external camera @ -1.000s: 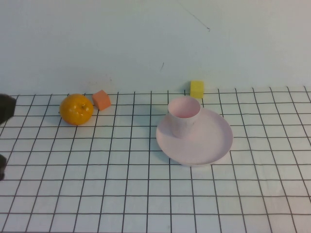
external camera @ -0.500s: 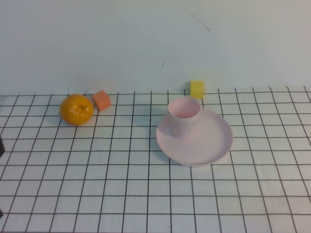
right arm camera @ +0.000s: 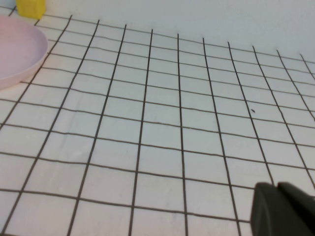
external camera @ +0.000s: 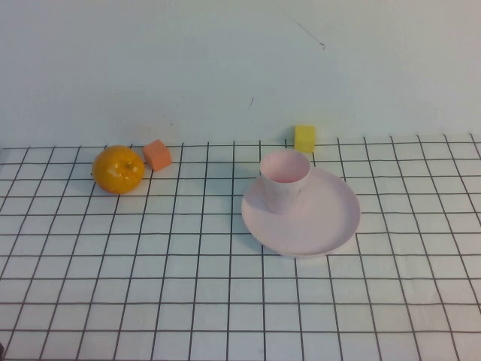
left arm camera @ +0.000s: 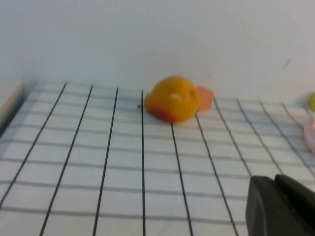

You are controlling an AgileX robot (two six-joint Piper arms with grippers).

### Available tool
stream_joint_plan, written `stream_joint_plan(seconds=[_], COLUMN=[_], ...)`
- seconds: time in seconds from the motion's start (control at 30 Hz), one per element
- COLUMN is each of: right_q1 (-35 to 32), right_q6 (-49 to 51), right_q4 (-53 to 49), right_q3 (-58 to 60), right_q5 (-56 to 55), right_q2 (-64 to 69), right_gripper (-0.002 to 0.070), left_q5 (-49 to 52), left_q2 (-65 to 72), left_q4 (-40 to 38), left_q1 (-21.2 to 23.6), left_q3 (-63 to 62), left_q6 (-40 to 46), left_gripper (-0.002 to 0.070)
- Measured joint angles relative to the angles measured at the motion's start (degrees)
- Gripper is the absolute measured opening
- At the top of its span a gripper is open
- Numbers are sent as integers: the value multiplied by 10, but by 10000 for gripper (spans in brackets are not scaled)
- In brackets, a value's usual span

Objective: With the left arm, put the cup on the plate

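Observation:
The pale pink cup (external camera: 285, 179) stands upright on the back left part of the pale pink plate (external camera: 323, 222), right of the table's middle. No arm shows in the high view. In the left wrist view my left gripper (left arm camera: 274, 184) is shut and empty, low over the grid cloth, well away from the cup; only the plate's edge (left arm camera: 310, 135) shows there. In the right wrist view my right gripper (right arm camera: 276, 189) is shut and empty over bare cloth, with the plate's rim (right arm camera: 19, 54) far off.
An orange fruit (external camera: 118, 169) and a small orange cube (external camera: 157, 155) sit at the back left; both show in the left wrist view, the fruit (left arm camera: 172, 98) and the cube (left arm camera: 205, 97). A yellow cube (external camera: 304, 138) sits behind the plate. A pale wall backs the table.
The dark parts of my left arm at the high view's left edge have drawn back out of view. The cup and plate have not moved.

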Motion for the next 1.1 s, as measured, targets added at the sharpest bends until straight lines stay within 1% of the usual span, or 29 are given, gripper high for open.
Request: stream_joint_plan(seconds=[0.2, 0.7, 0.77, 0.9, 1.1], right_q1=[0, 0, 0, 0, 0], right_q6=[0, 0, 0, 0, 0], right_q4=[0, 0, 0, 0, 0], right_q3=[0, 0, 0, 0, 0], right_q5=[0, 0, 0, 0, 0], right_q2=[0, 0, 0, 0, 0], right_gripper=[-2, -2, -2, -2, -2], left_q5=[80, 90, 92, 92, 92], left_q2=[-2, -2, -2, -2, -2], left_q4=[-9, -13, -10, -9, -9], left_q1=[6, 6, 6, 6, 6], left_q3=[5, 2, 2, 2, 2], left_q6=[9, 9, 20, 73, 89], left_gripper=[-1, -1, -1, -1, -1])
